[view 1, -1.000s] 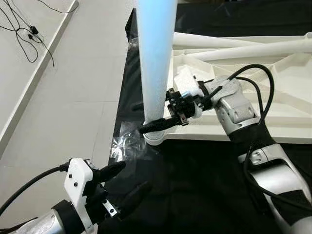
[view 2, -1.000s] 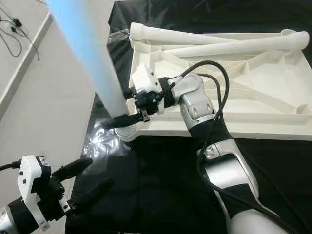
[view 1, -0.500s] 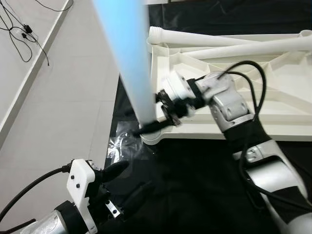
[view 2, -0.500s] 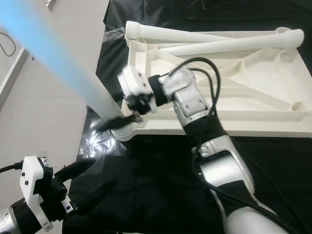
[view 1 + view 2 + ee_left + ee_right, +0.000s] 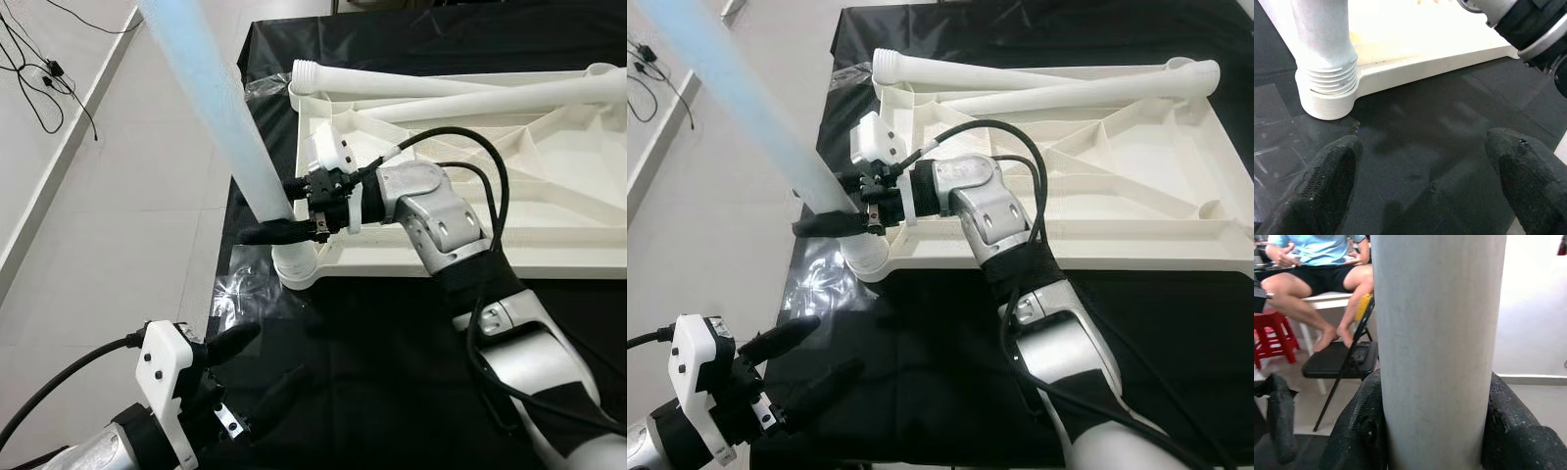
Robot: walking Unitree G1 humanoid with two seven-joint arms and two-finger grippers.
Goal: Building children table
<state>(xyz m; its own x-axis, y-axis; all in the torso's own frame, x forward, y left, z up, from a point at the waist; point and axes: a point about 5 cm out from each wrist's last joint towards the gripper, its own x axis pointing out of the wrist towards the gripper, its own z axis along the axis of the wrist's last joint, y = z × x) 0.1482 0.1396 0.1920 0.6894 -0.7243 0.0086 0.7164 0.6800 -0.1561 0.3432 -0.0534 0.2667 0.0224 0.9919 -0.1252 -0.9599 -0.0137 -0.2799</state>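
- Since the earlier frames, the table leg (image 5: 220, 117) is leaning further over to the left; its top was rising almost straight up a second ago, and the right gripper (image 5: 279, 232) is now sitting lower on it, close to the foot.
- Its long axis is running from the corner socket (image 5: 296, 269) at the near-left corner of the upturned table top (image 5: 549, 211) up and away toward the far left, out past the upper edge of the view.
- The right gripper is clamping the leg from the right, one black finger on each side of the shaft, as the right wrist view shows (image 5: 1437, 342).
- Two more legs (image 5: 1038, 80) are lying lengthwise along the far edge of the table top, pointing left to right.
- The table top is resting on a black mat (image 5: 392, 372); pale floor (image 5: 127, 215) is lying open to the left of the mat's edge, with cables (image 5: 49, 69) far left.
- The left gripper (image 5: 250, 367) is hovering near the bottom left over the mat, fingers (image 5: 1327, 181) spread apart, holding nothing, just short of the socket.
- In the right wrist view, a seated person (image 5: 1317, 264) and a folding chair (image 5: 1344, 360) are showing beyond the leg.
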